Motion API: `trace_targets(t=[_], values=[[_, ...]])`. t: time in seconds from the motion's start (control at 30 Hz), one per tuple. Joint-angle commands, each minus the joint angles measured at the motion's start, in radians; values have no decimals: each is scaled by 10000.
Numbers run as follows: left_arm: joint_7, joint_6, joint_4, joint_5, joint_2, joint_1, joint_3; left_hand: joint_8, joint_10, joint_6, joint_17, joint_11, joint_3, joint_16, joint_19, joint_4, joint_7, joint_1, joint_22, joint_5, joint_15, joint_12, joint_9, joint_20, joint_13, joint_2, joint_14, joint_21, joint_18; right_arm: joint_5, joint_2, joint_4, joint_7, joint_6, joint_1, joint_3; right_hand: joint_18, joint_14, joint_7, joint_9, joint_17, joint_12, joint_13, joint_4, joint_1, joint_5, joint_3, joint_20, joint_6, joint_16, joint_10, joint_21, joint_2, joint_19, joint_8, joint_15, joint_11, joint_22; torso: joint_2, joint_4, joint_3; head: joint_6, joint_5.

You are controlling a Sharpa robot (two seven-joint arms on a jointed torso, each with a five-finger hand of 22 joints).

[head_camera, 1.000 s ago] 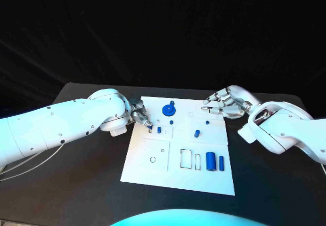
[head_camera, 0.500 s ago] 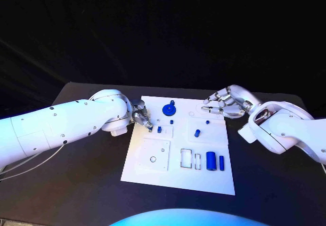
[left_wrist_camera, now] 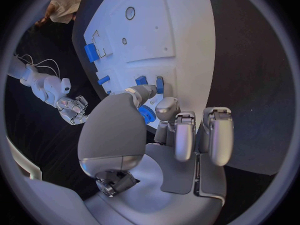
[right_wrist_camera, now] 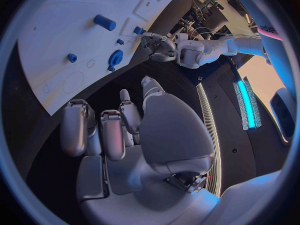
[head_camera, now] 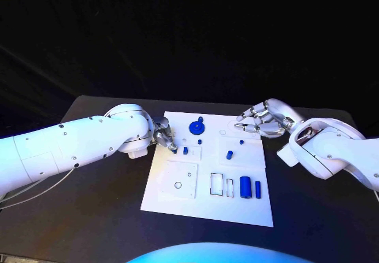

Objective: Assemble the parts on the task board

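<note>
Parts for the assembly are small blue plastic pieces on the white task board (head_camera: 207,189), a flat rectangular plate lying in the middle of the black table (head_camera: 95,219). No writing on the board or the pieces can be read. Near the board's far edge sits a round blue disc (head_camera: 195,129) with a short peg (head_camera: 201,119) just beyond it. Toward the near right corner a thick blue cylinder (head_camera: 246,188) lies beside a thinner blue bar (head_camera: 257,189), next to two empty rectangular slots outlined in dark lines. A small upright blue block (head_camera: 229,154) stands in the right half, and two little blue pegs (head_camera: 185,150) stand near the left edge.

At that left edge the left hand (head_camera: 164,136), silver and smooth, has its fingertips down at the pegs; the left wrist view shows the thumb and one finger close around a small blue piece (left_wrist_camera: 147,114), though I cannot tell whether they truly pinch it. By the board's far right corner hovers the right hand (head_camera: 260,124), its fingers loosely curled and apart, holding nothing.
</note>
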Motion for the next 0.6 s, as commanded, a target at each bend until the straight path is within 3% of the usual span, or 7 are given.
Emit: trace_targets(t=[0.03,0.6], values=[[-32,314,36,-84,7,-4,0,72,7,126,2631,-55,1621,24,1057,-1702,-55,35,2633,70,-50,-62,12,-43,-13,-5,1052,63,-150,-60,-1,9,84,115,-7,0,54,651,24,5,933,9,9,-1,-25,58,-47,-32,-68,-57,10,-66,65,-46,69,-66,-6,837,0,1,-3,-5,-4],[-41,308,41,-121,65,-10,-9,88,14,143,2631,-62,1636,24,1057,-1726,-62,10,2633,177,-56,-96,33,-49,-56,-31,1052,63,-150,-53,-8,22,79,100,-7,0,58,647,22,5,910,-11,-19,14,-46,78,-66,-33,-71,-76,-9,-89,86,-53,84,-68,-7,826,4,-5,1,-2,87]])
